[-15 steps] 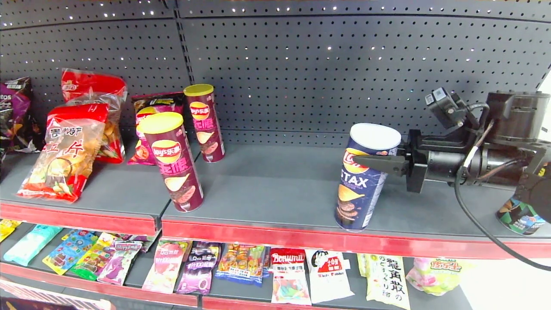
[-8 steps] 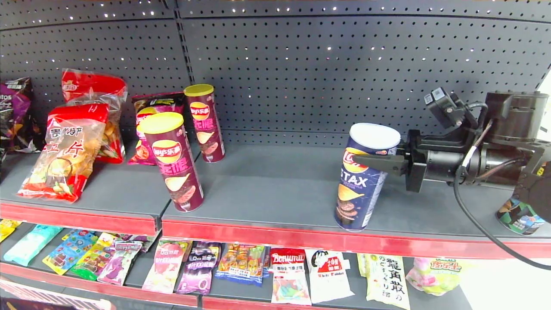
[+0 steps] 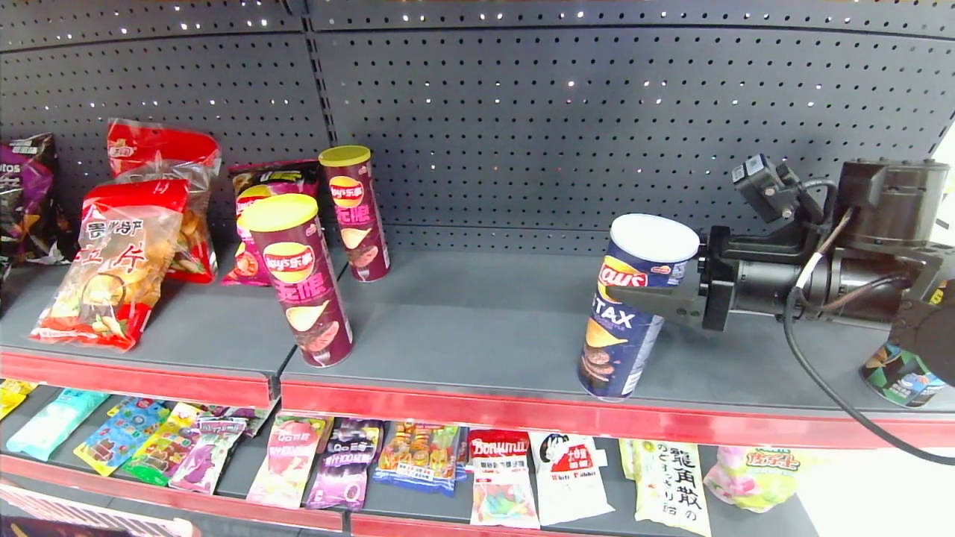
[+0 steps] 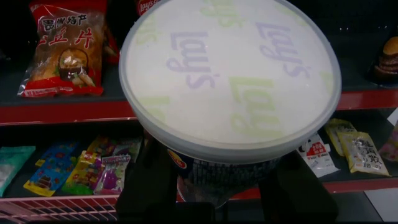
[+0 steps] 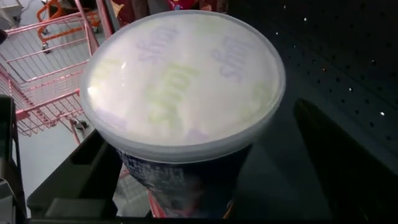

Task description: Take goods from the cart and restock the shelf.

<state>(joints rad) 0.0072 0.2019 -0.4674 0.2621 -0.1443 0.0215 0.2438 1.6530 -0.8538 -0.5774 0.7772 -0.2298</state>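
Your grey metal shelf with the red front lip runs wall to wall, and a pink wire cart stands behind the right arm in the right wrist view. On the shelf's right half, near the front lip, is the dark blue cardboard chip can with a white plastic lid. It has chips printed down its side, and its top leans to the right. Its base rests on the shelf. Your right gripper comes in from the right and opens around the can just under the lid, one finger across its near side.

The left wrist view gives you what the head view does not: a second white-lidded can out in front of the shelves. The left gripper is closed on its body, a dark finger on either side.

On the shelf's left are red-and-clear snack bags and two upright maroon cans with yellow lids. The lower shelf holds a row of flat sachets.
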